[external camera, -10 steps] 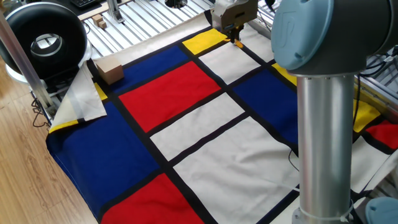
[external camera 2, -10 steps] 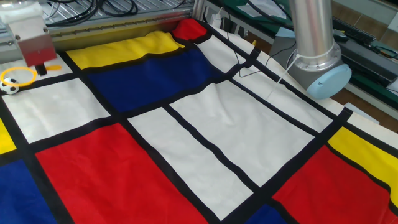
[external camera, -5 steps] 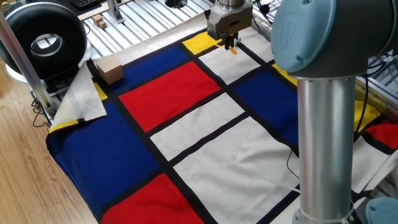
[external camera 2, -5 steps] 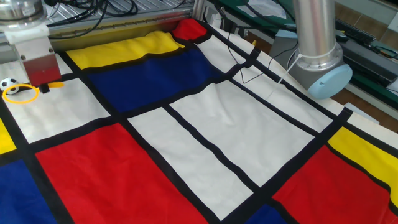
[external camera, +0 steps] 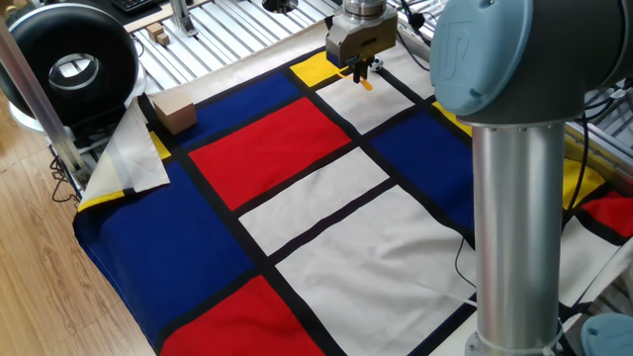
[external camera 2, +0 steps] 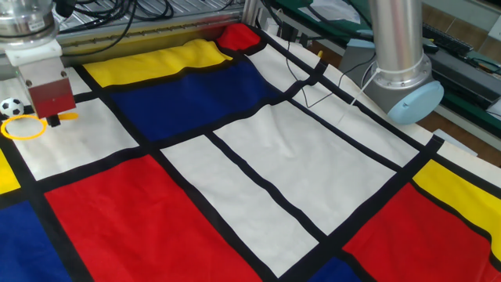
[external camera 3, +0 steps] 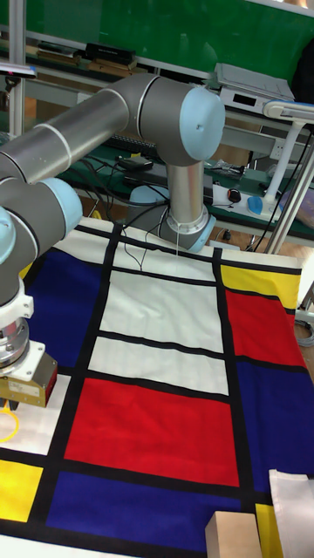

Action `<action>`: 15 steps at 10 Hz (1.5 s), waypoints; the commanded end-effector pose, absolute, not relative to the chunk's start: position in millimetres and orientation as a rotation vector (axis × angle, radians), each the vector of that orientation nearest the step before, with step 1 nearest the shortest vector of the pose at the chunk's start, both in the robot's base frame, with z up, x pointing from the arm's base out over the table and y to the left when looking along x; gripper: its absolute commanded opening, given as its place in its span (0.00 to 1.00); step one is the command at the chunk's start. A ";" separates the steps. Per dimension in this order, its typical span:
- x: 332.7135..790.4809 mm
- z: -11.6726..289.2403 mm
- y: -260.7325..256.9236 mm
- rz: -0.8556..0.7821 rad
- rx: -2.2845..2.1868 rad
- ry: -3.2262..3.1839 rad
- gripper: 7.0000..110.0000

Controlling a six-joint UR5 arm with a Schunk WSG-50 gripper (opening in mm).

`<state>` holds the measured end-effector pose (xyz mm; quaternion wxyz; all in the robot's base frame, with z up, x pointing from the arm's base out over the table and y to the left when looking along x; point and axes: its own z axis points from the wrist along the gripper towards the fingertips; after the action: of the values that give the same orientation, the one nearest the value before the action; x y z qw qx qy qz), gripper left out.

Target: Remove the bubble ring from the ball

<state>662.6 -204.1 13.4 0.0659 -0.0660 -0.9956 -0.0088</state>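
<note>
The bubble ring [external camera 2: 23,127] is a thin orange-yellow loop held just over a white square of the chequered cloth [external camera 2: 258,164]. My gripper [external camera 2: 53,120] is shut on its short handle. The ball [external camera 2: 11,106], tiny and white with black patches, lies on the cloth just behind the loop and outside it. In one fixed view my gripper [external camera: 361,71] hangs over the far white square with the orange handle of the bubble ring [external camera: 366,84] poking out below it, and the ball is visible beside the fingers. In the tall view, part of the bubble ring [external camera 3: 9,425] shows below my gripper [external camera 3: 10,405].
A brown block [external camera: 173,114] sits at the cloth's far left edge beside a folded-back corner [external camera: 134,153]. A black round device [external camera: 69,59] stands beyond it. My arm's base [external camera 2: 403,90] and thin cables [external camera 2: 309,82] occupy the opposite end.
My gripper has carried the ring off the ball and along the white square. The ball, earlier overlapped by the loop, now lies outside it.
</note>
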 end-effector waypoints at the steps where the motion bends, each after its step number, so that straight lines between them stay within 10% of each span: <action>1: 664.6 4.6 -205.7 -0.057 -0.173 -3.022 0.00; 7: 657.9 6.7 -206.4 -0.060 -0.141 -2.996 0.00; 10: 662.2 8.8 -203.9 -0.090 -0.131 -3.009 0.15; 11: 662.1 9.0 -204.3 -0.088 -0.126 -3.010 0.36; 15: 656.1 53.1 -205.8 -0.085 -0.099 -2.959 0.36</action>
<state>657.6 -206.4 23.7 0.0777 -0.0359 -0.9961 -0.0228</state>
